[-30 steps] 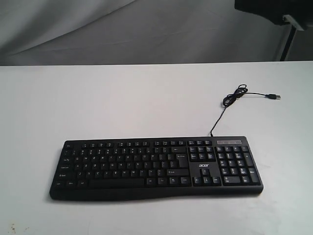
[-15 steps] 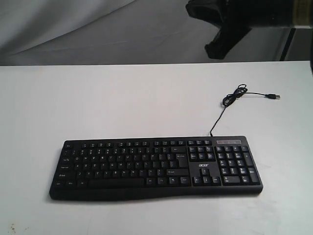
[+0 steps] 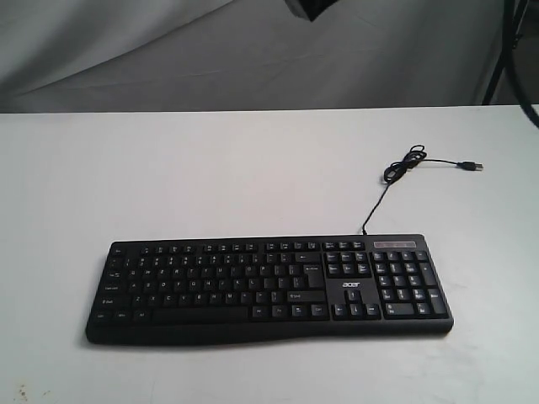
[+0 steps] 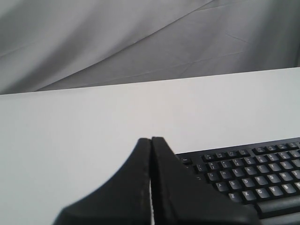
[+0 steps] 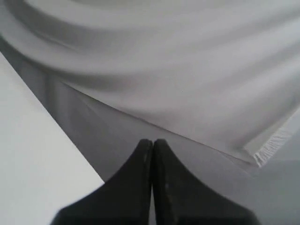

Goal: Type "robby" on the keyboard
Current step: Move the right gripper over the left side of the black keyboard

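Note:
The wide black keyboard [image 3: 269, 288] with white legends and an acer logo lies flat on the white table, near its front edge. Its thin black USB cable [image 3: 396, 174] curls off toward the back right, plug unconnected. In the left wrist view my left gripper [image 4: 151, 139] is shut and empty, hovering by the keyboard's [image 4: 248, 176] Esc corner. My right gripper [image 5: 152, 141] is shut too, empty, pointing at the grey backdrop past the table edge. In the exterior view only a dark arm part [image 3: 310, 8] shows at the top.
The white table [image 3: 210, 177] stretches wide around the keyboard. A grey cloth backdrop [image 3: 168, 59] hangs behind it. A dark stand [image 3: 509, 42] rises at the back right corner.
The dark arm that crossed the top right of the exterior view has swung left and up, leaving only a small piece at the top edge. The keyboard and cable have not moved.

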Available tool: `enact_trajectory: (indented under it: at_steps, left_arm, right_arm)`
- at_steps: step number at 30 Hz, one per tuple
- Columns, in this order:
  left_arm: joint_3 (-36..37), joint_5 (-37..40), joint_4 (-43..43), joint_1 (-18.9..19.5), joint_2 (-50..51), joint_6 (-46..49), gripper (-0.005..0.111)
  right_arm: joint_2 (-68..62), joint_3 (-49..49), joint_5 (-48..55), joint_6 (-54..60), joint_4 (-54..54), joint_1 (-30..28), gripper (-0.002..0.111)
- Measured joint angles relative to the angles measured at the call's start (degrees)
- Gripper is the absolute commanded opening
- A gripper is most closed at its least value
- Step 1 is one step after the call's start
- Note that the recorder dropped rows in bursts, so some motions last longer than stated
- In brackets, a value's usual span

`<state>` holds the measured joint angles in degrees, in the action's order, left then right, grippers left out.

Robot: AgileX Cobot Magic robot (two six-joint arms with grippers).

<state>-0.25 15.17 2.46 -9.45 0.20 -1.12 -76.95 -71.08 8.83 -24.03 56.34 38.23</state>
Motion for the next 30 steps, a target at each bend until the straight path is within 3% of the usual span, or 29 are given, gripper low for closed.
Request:
enact_trajectory:
  at_steps: [4, 6, 7, 9, 11, 16, 20, 30]
  left_arm:
    - [0.0, 0.0, 0.0, 0.0, 0.0, 0.0, 0.000]
    - [0.0, 0.0, 0.0, 0.0, 0.0, 0.0, 0.000]
    - [0.0, 0.0, 0.0, 0.0, 0.0, 0.0, 0.000]
    - [0.0, 0.0, 0.0, 0.0, 0.0, 0.0, 0.000]
    - [0.0, 0.0, 0.0, 0.0, 0.0, 0.0, 0.000]
    - [0.0, 0.0, 0.0, 0.0, 0.0, 0.0, 0.000]
    - [0.0, 0.0, 0.0, 0.0, 0.0, 0.0, 0.000]
    - [0.0, 0.0, 0.0, 0.0, 0.0, 0.0, 0.000]
  right_arm:
    - [-1.1, -2.9, 5.5, 18.5, -19.2, 0.0, 0.000]
    - [-3.1, -7.1, 15.0, 35.6, -35.5, 0.0, 0.000]
    - [-4.9, -10.6, 23.7, 49.4, -49.7, -0.5, 0.000]
    - [-7.9, -14.0, 35.4, 66.7, -70.1, -1.6, 0.000]
    - [-10.6, -14.9, 40.7, 77.5, -82.9, -2.0, 0.000]
    - [-21.3, -15.3, 42.5, 85.1, -91.2, -2.0, 0.000]
    - [-31.5, -15.3, 38.1, 90.2, -95.8, -2.0, 0.000]
    - [-37.8, -15.3, 35.3, 102.9, -104.7, -1.9, 0.000]
